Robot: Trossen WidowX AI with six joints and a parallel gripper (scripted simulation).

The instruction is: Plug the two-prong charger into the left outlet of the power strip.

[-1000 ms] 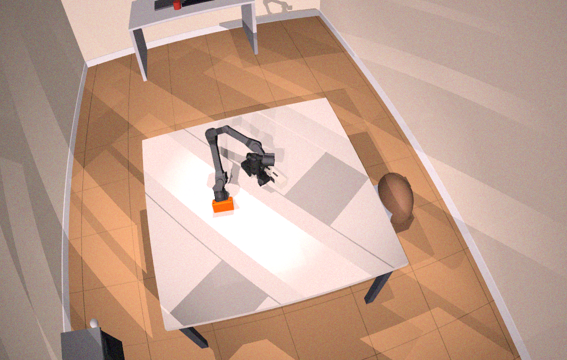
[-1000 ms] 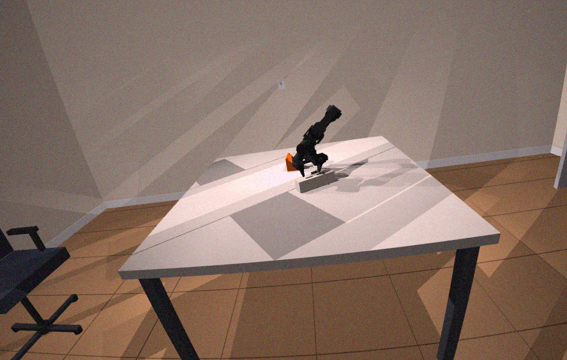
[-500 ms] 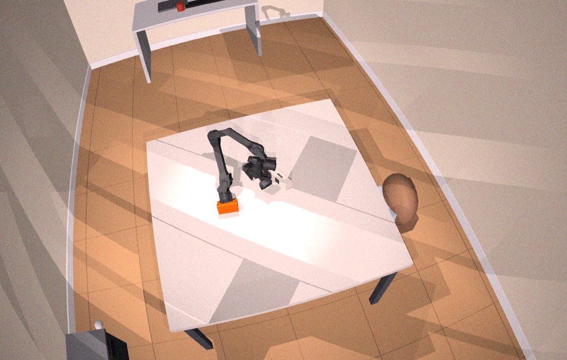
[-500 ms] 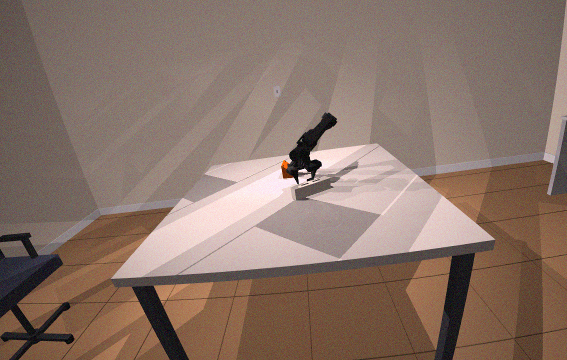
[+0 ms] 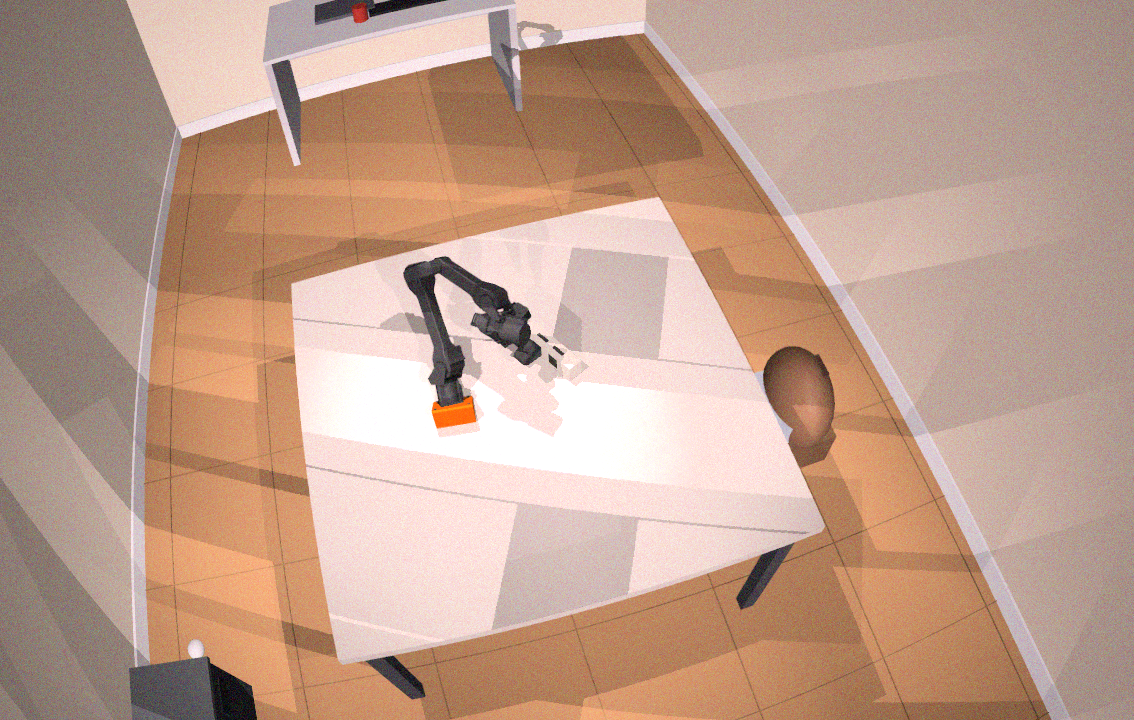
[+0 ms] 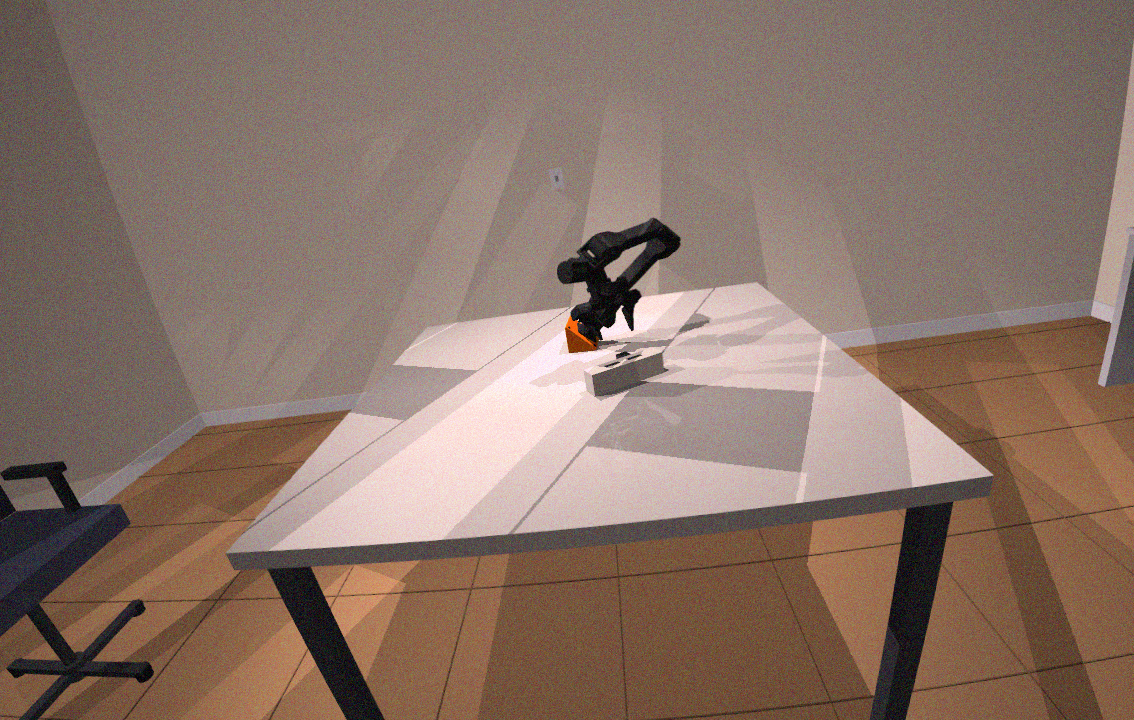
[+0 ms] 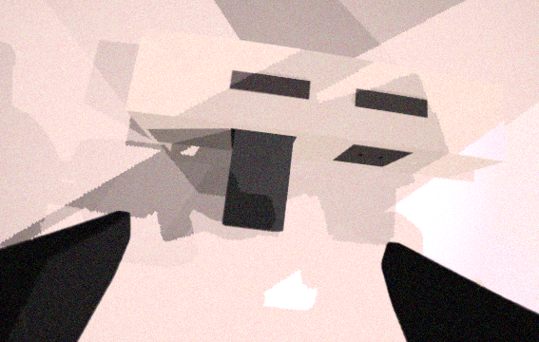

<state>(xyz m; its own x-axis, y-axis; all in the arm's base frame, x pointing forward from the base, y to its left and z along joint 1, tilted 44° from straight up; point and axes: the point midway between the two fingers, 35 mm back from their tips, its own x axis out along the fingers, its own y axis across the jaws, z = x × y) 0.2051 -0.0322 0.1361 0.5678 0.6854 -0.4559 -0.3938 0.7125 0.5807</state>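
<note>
Charger, a dark rectangular block, beside or on the power strip — seating unclear. White table; black jointed arm at its far side in the exterior view; long pale power strip; black gripper nearby — fingers spread wide, holding nothing.

harsh light bleaches a band across the white tabletop, with hard-edged shadows. grain speckles every view; the table's edges bow in the exterior view.

This place looks like an office: a dark blue office chair with armrests stands near a white rectangular table.
</note>
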